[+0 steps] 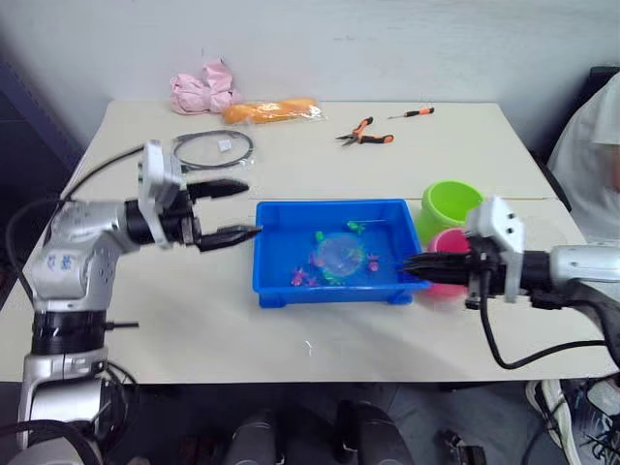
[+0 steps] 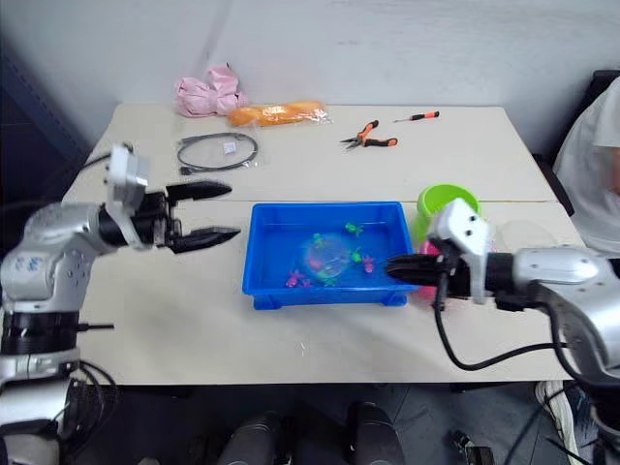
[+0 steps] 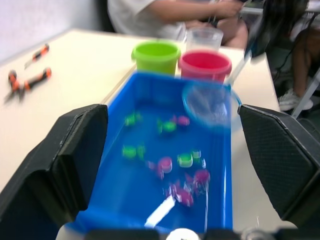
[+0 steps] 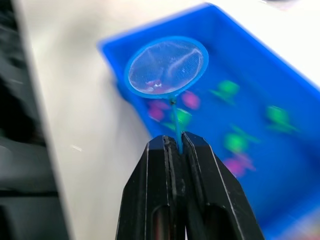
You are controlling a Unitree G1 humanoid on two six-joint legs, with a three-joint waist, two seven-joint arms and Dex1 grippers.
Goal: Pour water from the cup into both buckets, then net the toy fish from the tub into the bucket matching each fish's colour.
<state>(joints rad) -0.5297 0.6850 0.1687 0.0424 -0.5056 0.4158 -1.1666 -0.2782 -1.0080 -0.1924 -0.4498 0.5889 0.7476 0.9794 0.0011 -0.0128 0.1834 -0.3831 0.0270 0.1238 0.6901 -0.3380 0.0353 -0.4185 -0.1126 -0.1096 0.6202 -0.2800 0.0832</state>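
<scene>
The blue tub (image 1: 329, 290) sits mid-table with several pink fish (image 1: 300, 280) and green fish (image 1: 355, 227) in it. My right gripper (image 1: 415, 263) is at the tub's right end, shut on the net's thin handle. The net (image 4: 166, 66) hangs over the fish with its hoop (image 1: 339, 257) above the tub's middle. Something pink shows through the mesh; I cannot tell if it lies inside. The green bucket (image 1: 450, 203) and pink bucket (image 3: 205, 65) stand just right of the tub, with the clear cup (image 3: 204, 37) to their right. My left gripper (image 1: 250, 209) is open beside the tub's left end, holding nothing.
At the table's far side lie orange-handled pliers (image 1: 366, 134), a small screwdriver (image 1: 412, 113), a coiled black cable (image 1: 213, 148), a pink bag (image 1: 201, 90) and an orange packet (image 1: 273, 110). A person in white (image 1: 601, 145) sits at the right edge.
</scene>
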